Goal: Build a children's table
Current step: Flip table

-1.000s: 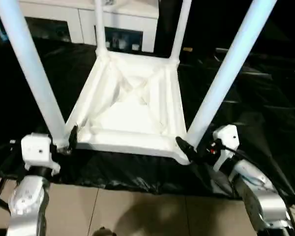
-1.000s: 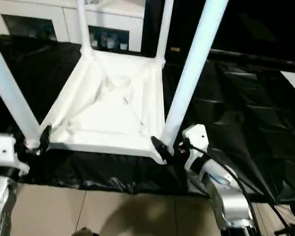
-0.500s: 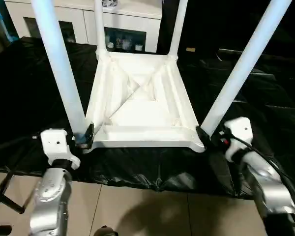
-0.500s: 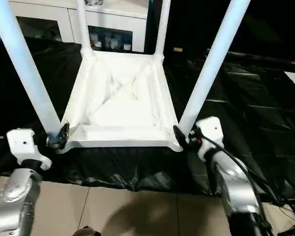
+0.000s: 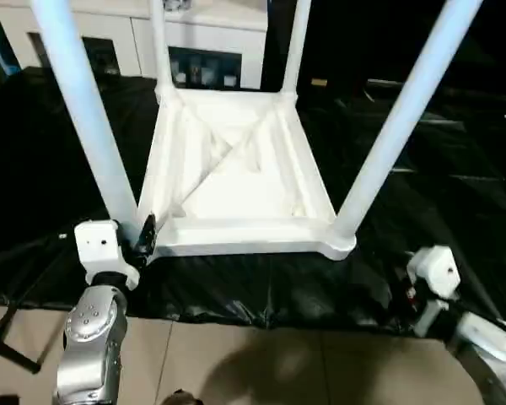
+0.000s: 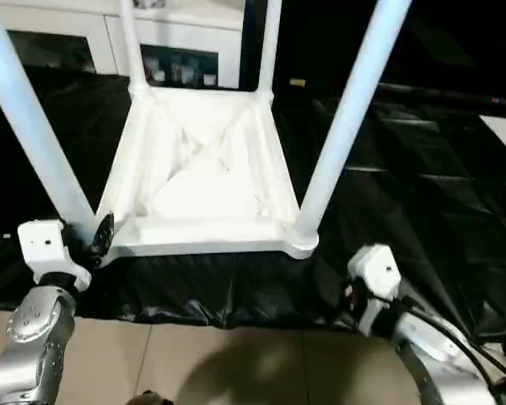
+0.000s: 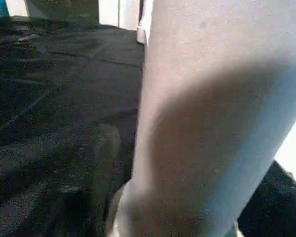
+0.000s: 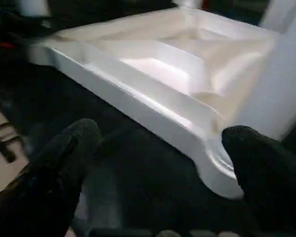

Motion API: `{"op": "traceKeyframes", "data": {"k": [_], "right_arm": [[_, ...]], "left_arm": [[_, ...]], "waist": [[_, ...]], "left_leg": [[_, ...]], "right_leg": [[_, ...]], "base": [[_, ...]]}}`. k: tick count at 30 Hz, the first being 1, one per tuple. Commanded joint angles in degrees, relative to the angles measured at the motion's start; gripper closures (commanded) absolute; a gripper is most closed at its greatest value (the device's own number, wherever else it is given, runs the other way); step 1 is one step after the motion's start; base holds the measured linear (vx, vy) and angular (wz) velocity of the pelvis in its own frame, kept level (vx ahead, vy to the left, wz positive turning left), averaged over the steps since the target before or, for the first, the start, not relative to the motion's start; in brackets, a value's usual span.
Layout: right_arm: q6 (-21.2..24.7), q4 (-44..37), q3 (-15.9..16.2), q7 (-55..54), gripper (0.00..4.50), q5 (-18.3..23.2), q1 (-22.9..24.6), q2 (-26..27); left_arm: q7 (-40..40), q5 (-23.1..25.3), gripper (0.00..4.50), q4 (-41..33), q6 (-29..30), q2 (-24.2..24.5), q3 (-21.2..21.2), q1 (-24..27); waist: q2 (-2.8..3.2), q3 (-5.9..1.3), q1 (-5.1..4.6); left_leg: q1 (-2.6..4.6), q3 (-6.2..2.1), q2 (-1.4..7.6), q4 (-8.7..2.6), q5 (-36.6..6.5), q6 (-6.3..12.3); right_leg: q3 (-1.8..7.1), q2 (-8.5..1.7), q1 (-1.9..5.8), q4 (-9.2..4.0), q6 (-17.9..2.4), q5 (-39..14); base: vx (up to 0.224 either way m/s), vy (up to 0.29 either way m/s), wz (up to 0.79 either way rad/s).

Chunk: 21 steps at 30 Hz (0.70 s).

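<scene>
Children's table (image 5: 236,181) sits upside down at centre frame on a black sheet (image 5: 59,152) covering the bench, ribbed underside up, all four legs seated in the corner sockets and rising out of the top of the frame. Build looks close to done; what is left seems to be checking the sockets and turning it upright.

White cabinet (image 5: 207,42) with glass-fronted compartments stands along the upper edge, behind the table. Tiled floor (image 5: 253,363) runs across the bottom.

Near-left leg (image 5: 88,126): a thick white tube, filling most of the left wrist view. Near-right leg (image 5: 401,126) leans toward the upper right.

Tabletop (image 8: 153,64): thin-walled white plastic with raised rim and diagonal ribs. Judged light, fairly stiff across the ribs, smooth and likely slippery under hard fingers. With legs up it is top-heavy and could tip or slide on the sheet. Best holds look to be the rim near a corner socket or a leg low by its socket; a grip high on a leg would lever the joint.

Left pincer (image 5: 143,238), lower left, sits right against the base of the near-left leg at the corner socket; whether it is pinching the leg I cannot tell.

Right pincer (image 8: 163,163), lower right, hangs spread wide and empty, its two black fingers (image 8: 64,163) apart from the near-right corner, just short of the rim.
</scene>
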Motion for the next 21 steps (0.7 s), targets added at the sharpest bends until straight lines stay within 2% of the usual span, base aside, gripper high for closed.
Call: {"op": "traceKeyframes", "data": {"k": [1,6,7,8,9,10,11,12,13,14,15,16,19,21], "right_arm": [[1.79,-1.01,1.41,-0.01,0.00,0.48,-1.67,0.25],[2.53,3.26,3.97,-2.25,0.00,-2.06,-5.64,2.43],[3.83,6.12,5.26,-4.61,0.00,-4.07,-7.66,4.01],[3.83,6.12,5.26,-4.61,0.00,-4.07,-7.66,4.01],[4.94,6.53,5.85,-5.41,0.00,-4.48,-8.16,4.48],[5.36,6.32,6.86,-5.26,0.00,-4.78,-8.41,4.90],[5.78,5.98,7.50,-4.94,0.00,-4.62,-8.49,5.26],[6.11,5.71,8.05,-4.69,0.00,-4.45,-8.54,5.63],[6.40,5.54,8.32,-4.58,0.00,-4.30,-8.56,5.86],[6.69,5.36,8.51,-4.63,0.00,-4.19,-8.59,5.91],[6.81,5.28,8.58,-4.65,0.00,-4.14,-8.60,5.93],[7.27,4.86,8.61,-4.69,0.00,-3.81,-8.67,5.76],[7.45,5.34,8.07,-4.71,0.00,-3.37,-9.26,5.82],[7.45,6.38,7.43,-5.38,0.00,-3.21,-9.97,6.53]], "left_arm": [[0.29,-1.40,1.61,-1.63,1.63,-0.69,-0.16,-0.05],[-0.36,-4.21,1.81,-2.35,2.48,-2.45,0.04,-0.05],[-1.11,-8.69,2.01,-3.45,3.64,-4.67,0.93,-0.60],[-1.11,-8.69,2.01,-3.45,3.64,-4.67,0.93,-0.60],[-1.34,-11.06,2.02,-4.19,4.51,-5.82,1.42,-0.87],[-1.18,-14.18,2.02,-5.44,6.08,-7.41,2.04,-1.17],[-0.47,-15.90,2.03,-6.20,7.38,-8.56,2.42,-1.35],[0.21,-17.57,2.03,-6.72,8.45,-9.70,2.82,-1.48],[0.63,-18.46,2.03,-6.95,9.04,-10.35,3.05,-1.53],[0.68,-19.07,2.03,-7.13,9.58,-10.63,3.15,-1.53],[0.70,-19.30,2.03,-7.20,9.79,-10.74,3.18,-1.52],[1.45,-20.11,2.03,-7.38,10.31,-11.20,3.85,-1.91],[2.06,-21.14,2.12,-7.61,11.20,-11.56,4.71,-3.11],[1.48,-20.96,2.17,-8.15,12.13,-11.58,4.09,-3.46]], "waist": [[0.60,-2.26,0.20],[0.45,-2.45,0.11],[0.16,-2.48,0.16],[0.31,-2.53,0.06],[-0.19,-2.59,0.09],[0.12,-2.75,0.33],[-0.74,-2.77,0.67],[-1.21,-2.82,0.88],[-0.72,-2.81,1.22],[-0.73,-2.75,1.24],[-1.35,-2.73,1.35],[-1.32,-2.58,1.76],[-0.86,-2.44,1.94],[-1.00,-2.45,1.94]], "left_leg": [[1.18,-1.03,1.59,-4.92,-18.25,-0.11],[1.13,-0.99,1.63,-4.85,-16.61,-0.48],[1.07,-0.91,1.60,-4.82,-15.36,-0.73],[1.01,-0.88,1.52,-4.83,-14.88,-0.61],[0.94,-0.78,1.46,-4.67,-14.20,-0.39],[1.01,-0.75,1.52,-4.50,-12.56,-0.11],[0.77,-0.65,1.43,-4.30,-10.54,0.87],[0.73,-0.44,1.41,-4.00,-8.75,1.80],[0.78,-0.41,1.38,-3.93,-7.82,2.55],[0.75,-0.38,1.42,-3.97,-7.82,2.72],[0.79,-0.28,1.40,-3.88,-7.68,2.88],[0.78,-0.29,1.43,-4.03,-7.92,2.96],[1.03,-0.39,1.53,-4.33,-10.28,1.52],[1.11,-0.48,1.64,-4.55,-11.21,0.39]], "right_leg": [[1.92,-3.11,0.35,-5.44,-7.58,-7.66],[1.88,-3.09,0.22,-5.19,-8.34,-6.78],[1.85,-3.08,0.25,-4.91,-9.13,-5.20],[1.80,-2.96,0.27,-4.89,-9.31,-4.54],[1.83,-2.94,0.39,-4.91,-9.12,-3.70],[1.87,-3.05,0.50,-4.49,-9.39,-1.56],[1.82,-3.16,0.79,-4.26,-9.46,0.31],[1.86,-3.16,0.78,-4.13,-9.68,2.57],[1.87,-3.23,0.70,-4.01,-9.89,3.39],[1.87,-3.21,0.67,-4.09,-9.86,3.29],[1.85,-3.19,0.73,-4.14,-9.79,3.03],[1.87,-3.21,0.66,-4.24,-9.21,1.24],[1.91,-3.07,0.48,-4.64,-8.08,-1.75],[1.91,-3.04,0.53,-4.74,-7.17,-2.22]], "base": [[0.000,0.000,0.00],[0.000,0.000,0.00],[0.000,0.000,0.00],[0.000,0.000,0.00],[0.000,0.000,0.00],[0.000,0.000,0.00],[0.000,0.000,0.00],[0.000,0.000,0.00],[0.000,0.000,0.00],[0.000,0.000,0.00],[0.000,0.000,0.00],[0.000,0.000,0.00],[0.000,0.000,0.00],[0.000,0.000,0.00]]}}
